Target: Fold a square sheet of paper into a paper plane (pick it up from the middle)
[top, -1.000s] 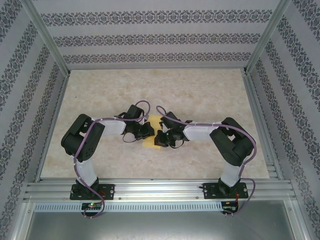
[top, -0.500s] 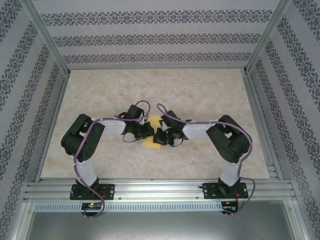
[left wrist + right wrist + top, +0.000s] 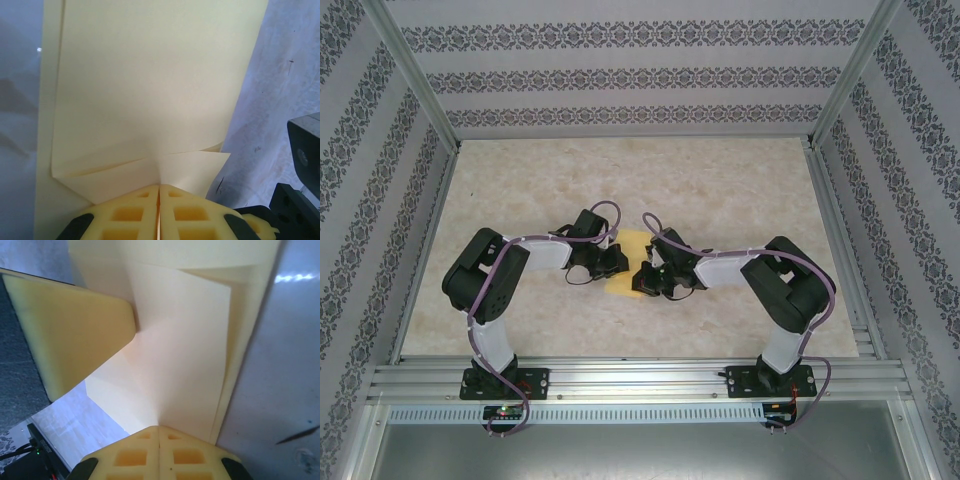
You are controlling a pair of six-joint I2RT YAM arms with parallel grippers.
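Observation:
The square sheet of paper is pale yellow and lies mid-table between both grippers, folded into overlapping layers. A paper plane is out of view. In the left wrist view the sheet has a flap creased across it, and my left gripper is shut on its near edge. In the right wrist view the layered sheet runs up from my right gripper, which is shut on it. The left gripper's yellow finger presses the paper at the left there. From above, the left gripper and right gripper almost touch.
The beige marbled tabletop stretches around the arms, bounded by patterned walls and aluminium rails. The right arm's black body stands close at the right of the left wrist view.
The right gripper and forearm have shifted slightly right and toward the near edge. More yellow paper shows between the grippers. The left arm has held still.

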